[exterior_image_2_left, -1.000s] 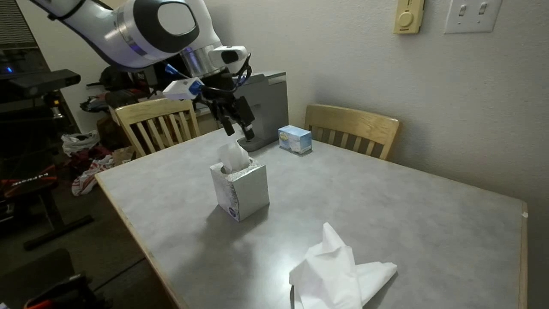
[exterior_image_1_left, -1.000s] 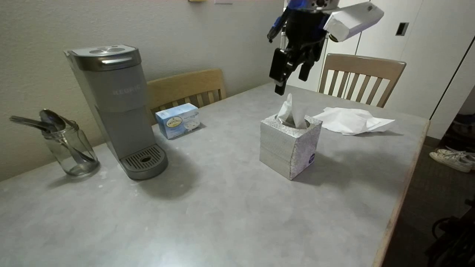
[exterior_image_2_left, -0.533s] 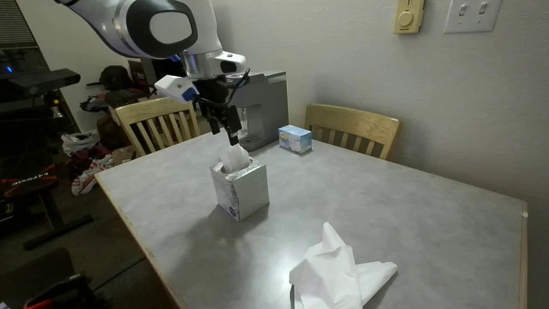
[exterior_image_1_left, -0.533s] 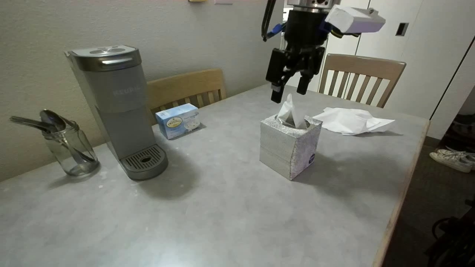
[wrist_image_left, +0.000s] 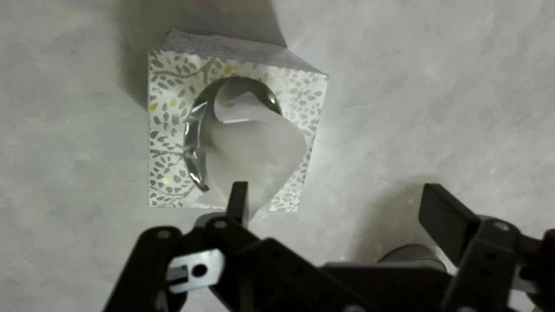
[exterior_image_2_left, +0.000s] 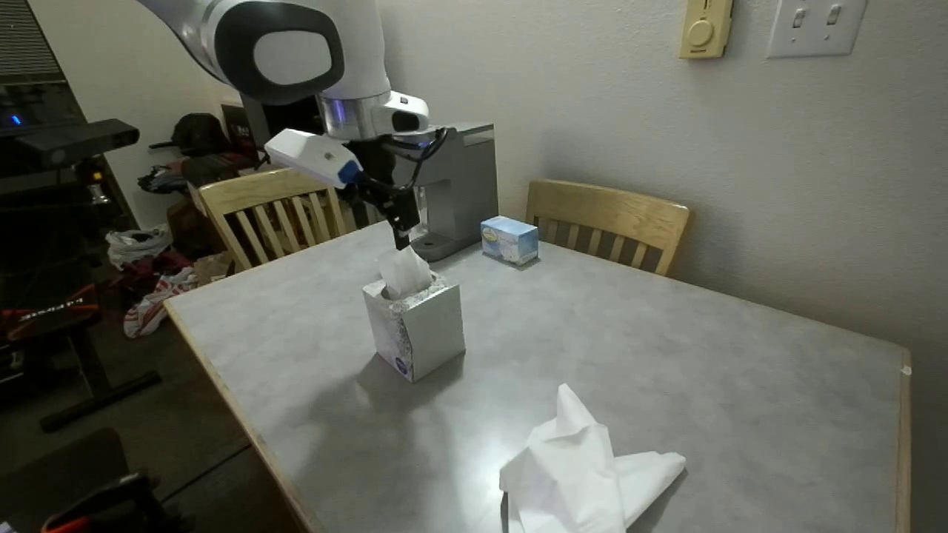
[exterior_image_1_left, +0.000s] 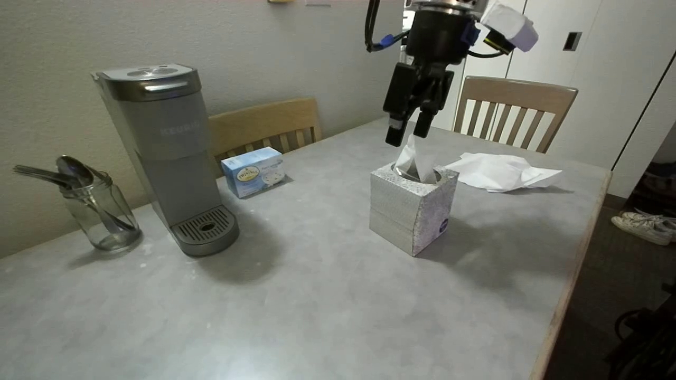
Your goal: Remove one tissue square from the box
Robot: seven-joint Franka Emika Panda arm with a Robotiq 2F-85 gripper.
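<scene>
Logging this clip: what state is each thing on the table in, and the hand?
Hand: open, gripping nothing.
Tissue box: upright, open on top.
Top tissue: partway out, not yet removed.
Loose tissue: rumpled, lying on the table.
Keurig coffee maker: upright, lid down.
Twinings tea box: looks shut.
Glass jar: uncovered, holding cutlery.

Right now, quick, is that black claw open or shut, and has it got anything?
Claw: open, holding nothing; the tissue pokes out of its box, not gripped.
</scene>
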